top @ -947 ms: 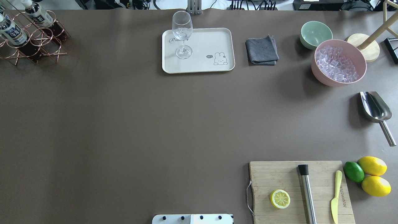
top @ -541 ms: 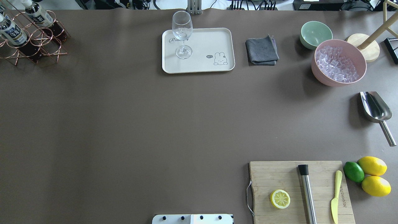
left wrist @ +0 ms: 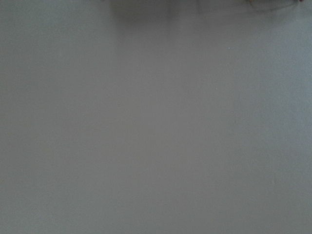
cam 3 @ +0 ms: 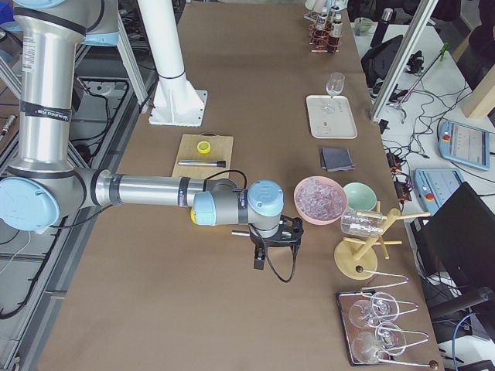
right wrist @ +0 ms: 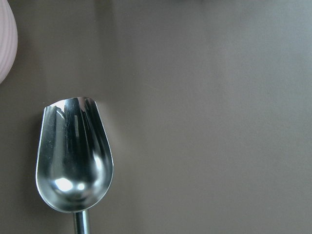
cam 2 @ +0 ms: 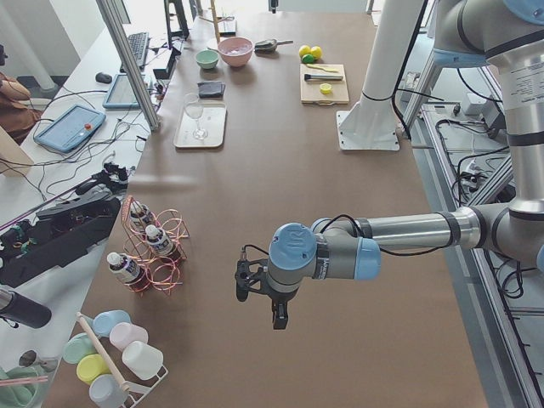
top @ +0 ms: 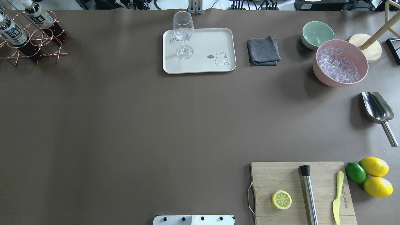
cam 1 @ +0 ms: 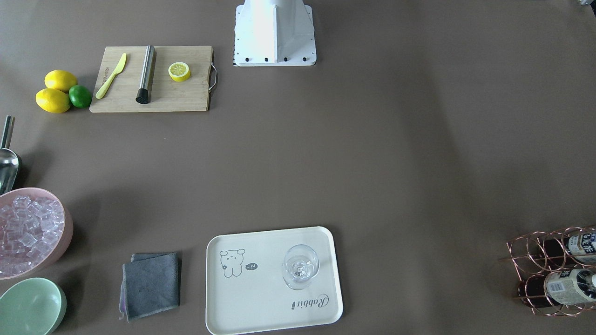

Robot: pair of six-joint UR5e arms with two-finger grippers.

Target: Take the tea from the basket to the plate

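Observation:
Three tea bottles [top: 12, 32] with white caps and blue-and-white labels stand in the copper wire basket [top: 40, 40] at the table's far left corner. The basket [cam 1: 531, 260] and tea [cam 1: 570, 286] also show in the front-facing view. The cream plate [top: 203, 62] lies at the far middle, with a stemmed glass [top: 183, 31] on its left part. My left gripper [cam 2: 262, 299] hangs over bare table, well short of the basket [cam 2: 161, 272]. My right gripper [cam 3: 277, 246] hovers near the pink bowl. Both are open.
At the far right are a pink bowl of ice [top: 340, 62], a mint bowl [top: 317, 34], a grey cloth [top: 263, 51] and a metal scoop [right wrist: 73, 156]. A cutting board [top: 281, 178] with a lemon half, muddler and knife lies near right.

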